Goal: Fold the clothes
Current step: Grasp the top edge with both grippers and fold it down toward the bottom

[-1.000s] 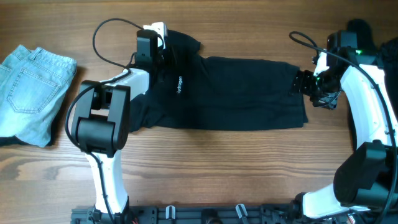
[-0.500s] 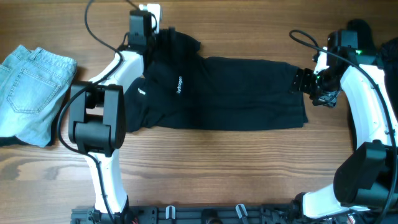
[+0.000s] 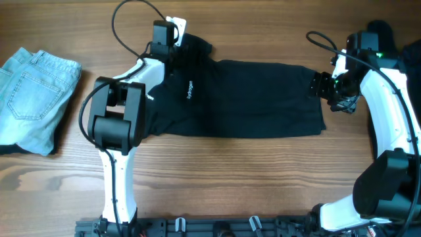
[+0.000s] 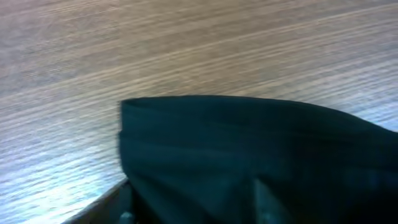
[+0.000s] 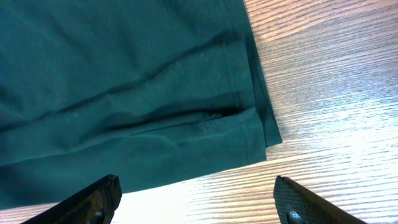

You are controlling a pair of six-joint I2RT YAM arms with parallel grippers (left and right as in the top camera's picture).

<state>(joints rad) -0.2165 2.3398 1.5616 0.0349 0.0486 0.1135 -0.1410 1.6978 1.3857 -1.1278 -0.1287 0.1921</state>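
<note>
A black short-sleeved shirt (image 3: 250, 99) with small white lettering lies spread flat across the middle of the table. My left gripper (image 3: 174, 43) is at the shirt's far left corner, by the bunched sleeve. In the left wrist view black fabric (image 4: 249, 149) drapes between and over its fingers (image 4: 193, 211), and it is closing on the shirt. My right gripper (image 3: 317, 86) hovers at the shirt's right hem. In the right wrist view its fingers (image 5: 196, 190) are wide open and empty, just off the hem corner (image 5: 249, 134).
Folded light blue jeans (image 3: 33, 92) lie at the left edge of the table. A dark shape (image 3: 409, 56) shows behind the right arm at the far right edge. Bare wood lies in front of the shirt (image 3: 230, 178).
My left gripper swung left and away, then came back right to the sleeve corner. The right arm and the shirt body have not visibly moved.
</note>
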